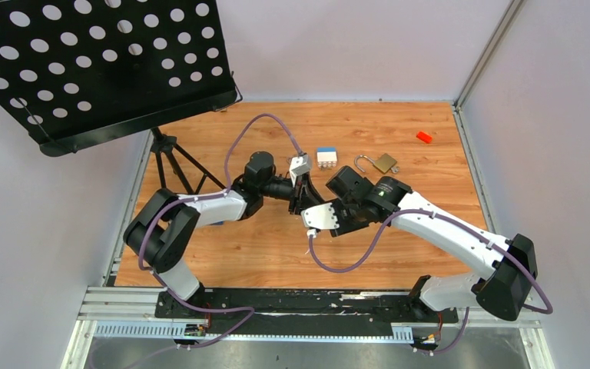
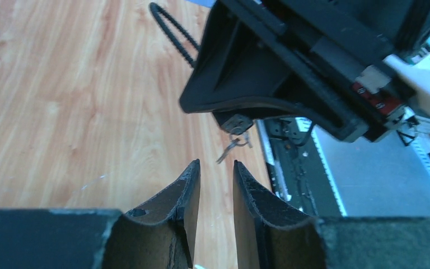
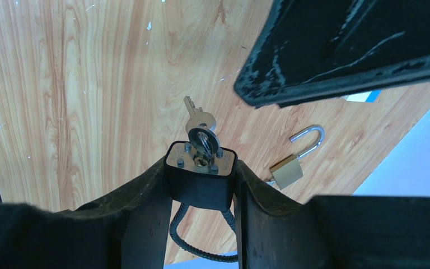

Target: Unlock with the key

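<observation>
The right jaws pinch the black cable lock [image 3: 200, 185] by its sides, keyhole face turned away from them. The key [image 3: 204, 140] sits in that face just beyond their tips, with a second key [image 3: 197, 116] hanging off it. Facing them, the left jaws stand slightly apart and empty, the key just ahead of their tips. Farther off, an open brass padlock [image 3: 287, 171] lies on the bench [image 3: 61, 84]. The likely slip is that the narrow gap nips the loose second key instead, so a twist turns nothing or drags the key out.
</observation>
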Motion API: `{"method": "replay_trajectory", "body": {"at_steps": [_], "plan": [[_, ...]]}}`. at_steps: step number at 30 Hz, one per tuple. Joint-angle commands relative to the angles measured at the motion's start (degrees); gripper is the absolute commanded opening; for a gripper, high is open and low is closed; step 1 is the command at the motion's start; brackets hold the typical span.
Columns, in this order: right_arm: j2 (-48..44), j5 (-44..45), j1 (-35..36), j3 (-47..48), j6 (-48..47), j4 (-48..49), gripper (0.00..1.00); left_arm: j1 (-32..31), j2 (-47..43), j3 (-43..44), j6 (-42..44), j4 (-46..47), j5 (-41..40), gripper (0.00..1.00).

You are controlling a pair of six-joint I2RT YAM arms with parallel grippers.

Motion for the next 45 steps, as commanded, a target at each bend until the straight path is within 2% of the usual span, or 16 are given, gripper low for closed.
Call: {"method": "replay_trajectory", "body": {"at_steps": [1, 4, 8, 10, 12, 15, 20, 23, 26, 28, 30, 37, 45], "plan": [[-0.1, -0.9, -0.5, 0.7, 1.4, 1.0, 0.0, -1.6, -0.3, 0.0, -9.1, 7.1, 2.5, 0.34], [0.2, -0.9, -0.7, 0.9, 2.3, 1.7, 0.0, -1.7, 1.9, -0.6, -19.8, 16.4, 2.7, 0.32], [0.7, -0.8, -0.8, 1.0, 3.2, 1.9, 0.0, -1.7, 7.7, -1.3, -40.2, 38.4, 2.8, 0.27], [0.9, -0.7, -0.8, 1.1, 3.6, 1.9, 0.0, -1.7, 12.1, -0.1, -50.1, 46.1, 2.8, 0.21], [1.0, -0.6, -0.9, 1.3, 3.9, 2.0, 0.0, -1.6, 15.5, 0.8, -55.6, 52.8, 2.5, 0.18], [1.1, -0.3, -1.1, 1.1, 4.3, 2.0, 0.0, -1.5, 17.6, 0.8, -56.8, 53.4, 1.5, 0.18], [1.1, 0.5, -1.4, 0.8, 4.7, 2.4, 0.0, -1.2, 16.1, -0.5, -51.9, 49.0, 0.4, 0.24], [1.2, 1.0, -1.7, 0.7, 5.0, 2.9, 0.0, -1.1, 13.3, -1.4, -44.9, 40.3, -0.8, 0.31], [1.2, 0.9, -2.3, 0.5, 5.1, 3.4, 0.0, -0.7, 8.6, -1.7, -31.5, 22.8, -4.3, 0.39], [1.2, 0.7, -2.9, 0.3, 5.2, 3.8, 0.0, -0.6, 4.6, -0.6, -19.4, 8.9, -7.4, 0.43], [1.3, 0.7, -3.2, 0.1, 5.6, 4.2, 0.0, -0.7, 2.5, 0.6, -14.6, 0.2, -10.0, 0.45], [2.4, 0.4, -3.9, 0.2, 6.8, 4.7, 0.0, -0.7, 0.7, 3.4, -14.8, -10.0, -13.6, 0.47], [3.3, -0.9, -5.0, 1.9, 7.8, 3.6, 0.0, -0.7, 0.0, 4.0, -21.8, -9.3, -14.4, 0.35]]}}
